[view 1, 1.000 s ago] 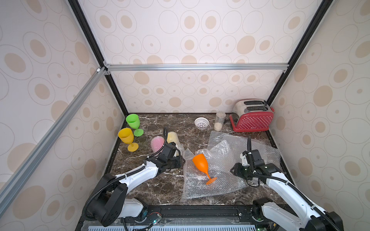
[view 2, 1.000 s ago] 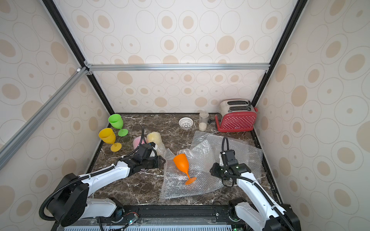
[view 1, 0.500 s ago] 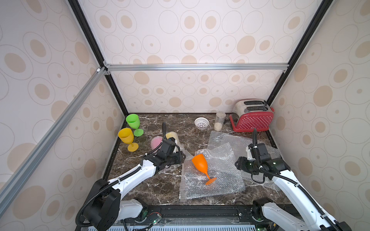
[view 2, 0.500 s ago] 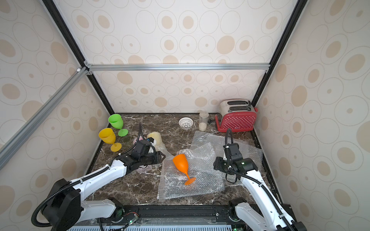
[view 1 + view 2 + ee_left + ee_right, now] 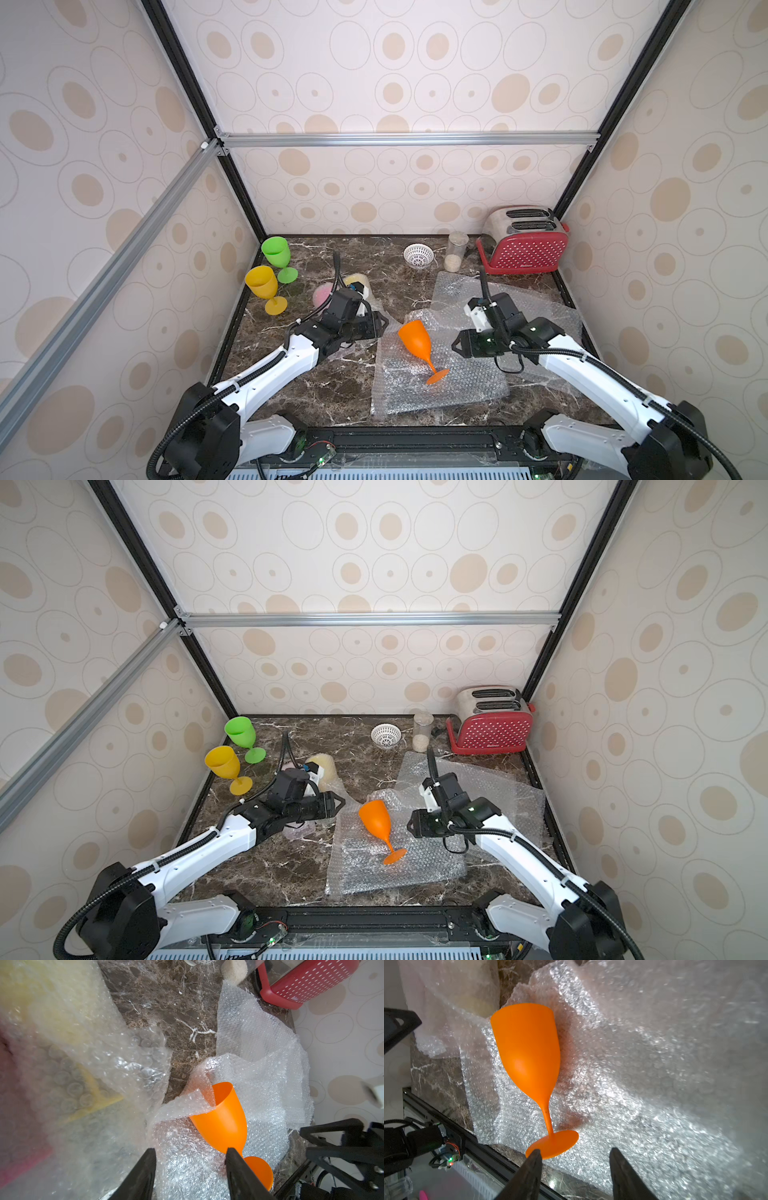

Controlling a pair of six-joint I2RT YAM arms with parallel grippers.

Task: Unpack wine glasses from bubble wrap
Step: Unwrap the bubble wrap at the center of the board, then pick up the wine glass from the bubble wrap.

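Note:
An orange wine glass [image 5: 415, 345] [image 5: 376, 818] lies on its side, unwrapped, on a flat bubble wrap sheet [image 5: 436, 386]. My left gripper [image 5: 384, 322] [image 5: 190, 1155] stands open just left of its bowl, holding nothing. From the right, my open right gripper [image 5: 455, 345] [image 5: 574, 1157] points at the orange glass [image 5: 529, 1049], also holding nothing. A green glass [image 5: 276, 253] and a yellow glass [image 5: 262, 282] stand upright at the far left. Behind my left arm lie a pink glass [image 5: 322, 295] and a yellow one [image 5: 52, 1012], both inside bubble wrap.
A red toaster [image 5: 523, 249] sits in the back right corner, with a clear jar [image 5: 456, 251] and a small white perforated bowl [image 5: 418, 255] beside it. More loose bubble wrap [image 5: 540, 307] covers the table under my right arm. Walls close in on three sides.
My right gripper has swung left toward the orange glass, and the left has risen a little. The sheet around the glass has settled flatter.

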